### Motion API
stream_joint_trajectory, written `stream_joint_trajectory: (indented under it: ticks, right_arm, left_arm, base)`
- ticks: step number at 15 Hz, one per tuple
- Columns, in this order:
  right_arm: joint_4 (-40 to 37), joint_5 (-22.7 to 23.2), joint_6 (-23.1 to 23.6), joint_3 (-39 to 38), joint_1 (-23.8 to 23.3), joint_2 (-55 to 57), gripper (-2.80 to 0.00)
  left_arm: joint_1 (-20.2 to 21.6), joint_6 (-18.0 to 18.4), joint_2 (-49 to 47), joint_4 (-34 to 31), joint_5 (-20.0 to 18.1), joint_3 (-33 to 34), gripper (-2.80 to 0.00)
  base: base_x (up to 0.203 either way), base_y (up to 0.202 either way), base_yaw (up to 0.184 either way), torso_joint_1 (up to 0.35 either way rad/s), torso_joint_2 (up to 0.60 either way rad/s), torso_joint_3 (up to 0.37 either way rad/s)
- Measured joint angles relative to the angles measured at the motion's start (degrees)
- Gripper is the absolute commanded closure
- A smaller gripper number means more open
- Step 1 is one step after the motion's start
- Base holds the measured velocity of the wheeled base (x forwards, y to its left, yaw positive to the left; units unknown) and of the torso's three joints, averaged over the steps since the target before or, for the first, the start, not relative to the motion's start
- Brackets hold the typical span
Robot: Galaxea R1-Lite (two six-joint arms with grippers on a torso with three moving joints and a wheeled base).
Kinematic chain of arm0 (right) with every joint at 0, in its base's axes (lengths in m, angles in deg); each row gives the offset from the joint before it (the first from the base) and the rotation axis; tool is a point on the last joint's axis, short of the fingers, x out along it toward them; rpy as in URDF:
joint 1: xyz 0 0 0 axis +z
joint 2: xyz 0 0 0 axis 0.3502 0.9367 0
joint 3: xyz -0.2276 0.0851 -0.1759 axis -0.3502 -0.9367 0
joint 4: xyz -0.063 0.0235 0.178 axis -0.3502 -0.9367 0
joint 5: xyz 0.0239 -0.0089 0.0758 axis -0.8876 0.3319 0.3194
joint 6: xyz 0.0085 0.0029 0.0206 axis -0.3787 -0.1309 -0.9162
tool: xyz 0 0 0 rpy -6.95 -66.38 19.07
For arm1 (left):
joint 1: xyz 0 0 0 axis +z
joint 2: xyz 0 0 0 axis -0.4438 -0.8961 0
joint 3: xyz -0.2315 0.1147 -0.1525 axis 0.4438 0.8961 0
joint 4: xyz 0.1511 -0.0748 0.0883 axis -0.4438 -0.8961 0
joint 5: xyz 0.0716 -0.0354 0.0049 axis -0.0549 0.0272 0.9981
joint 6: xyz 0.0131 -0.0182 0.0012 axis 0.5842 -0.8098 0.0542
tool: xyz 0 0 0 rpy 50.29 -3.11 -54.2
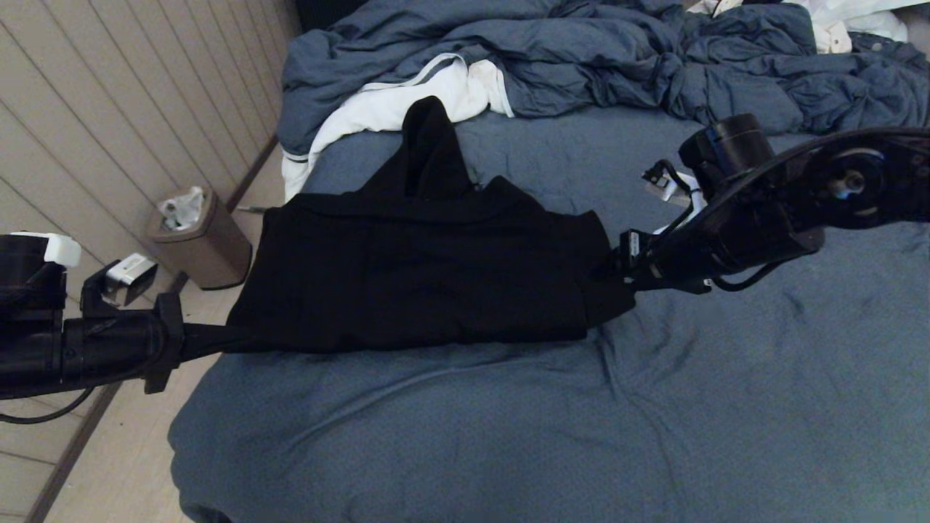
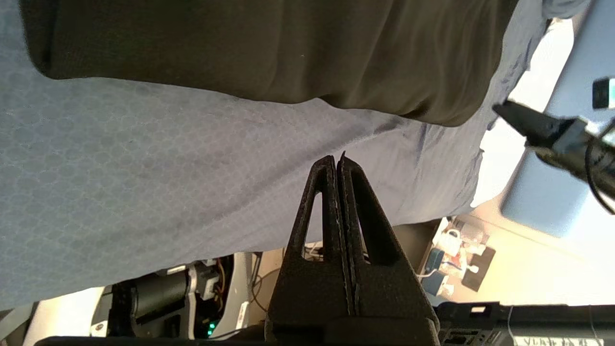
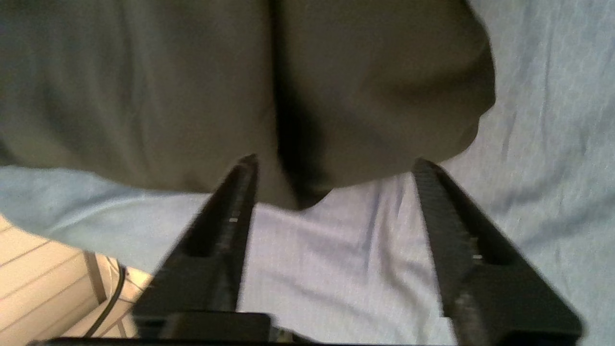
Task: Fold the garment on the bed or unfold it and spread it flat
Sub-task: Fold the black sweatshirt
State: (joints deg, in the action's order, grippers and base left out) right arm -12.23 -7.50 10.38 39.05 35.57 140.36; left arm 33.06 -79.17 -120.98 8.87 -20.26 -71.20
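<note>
Across the near half of the bed (image 1: 726, 407) lies the hoodie (image 1: 421, 269), folded into a broad black slab with its hood pointing away toward the rumpled duvet (image 1: 617, 65) and a white cloth (image 1: 407, 102) at the head end. The slab's long axis runs side to side, from the bed's left edge toward its middle, so each short end faces one arm.

At the hoodie's right end sits the right hand (image 1: 617, 265), its fingers (image 3: 230, 211) spread apart. They stand just short of the rounded corner of fabric, with bare sheet between them. Nothing is gripped there; it looks like a release, or a pause before a fresh bite. That corner lies straight ahead of the hand, so this arm is the better placed for any next fold or tug.

Off the hoodie's left end, out beyond the bed's edge, the left hand (image 2: 338, 161) is clenched tight with its fingers pressed together. In its wrist view no cloth shows between the tips, and the hoodie lies beyond them. In the head view, though, black fabric and black fingers merge, so whether it pinches a strip of hem is hard to say.

Sleeves, zipper and cuffs are hidden in the fold.
</note>
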Motion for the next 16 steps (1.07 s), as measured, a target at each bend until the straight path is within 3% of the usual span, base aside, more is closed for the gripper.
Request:
stream_joint_trajectory:
  ticks: [11, 16]
  right_arm:
    - [-4.82, 0.06, 2.35, 15.57, 0.75, 13.33, -2.8]
    - [-4.82, -0.01, 2.4, 18.48, 2.56, 18.57, -2.8]
  left_arm:
    - [-0.05, 0.13, -0.34, 0.0, -0.02, -0.24, 0.0]
    - [-0.07, 0.12, -0.34, -0.02, 0.02, -0.26, 0.0]
  base:
    - [0.0, 0.0, 0.0, 0.0, 0.0, 0.0]
    - [0.0, 0.0, 0.0, 0.0, 0.0, 0.0]
